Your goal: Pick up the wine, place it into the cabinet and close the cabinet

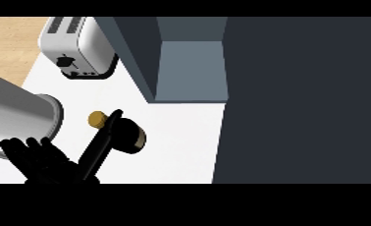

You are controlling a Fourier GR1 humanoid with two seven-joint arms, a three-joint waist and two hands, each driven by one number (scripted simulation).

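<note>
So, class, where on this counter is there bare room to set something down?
Bare white counter lies between the wine bottle and the dark cabinet door, below the open cabinet. A smaller strip lies below the toaster. Lower left is crowded: left hand, bottle, grey cylinder.

Black wine [127, 132] — gold cap [97, 118].
</note>
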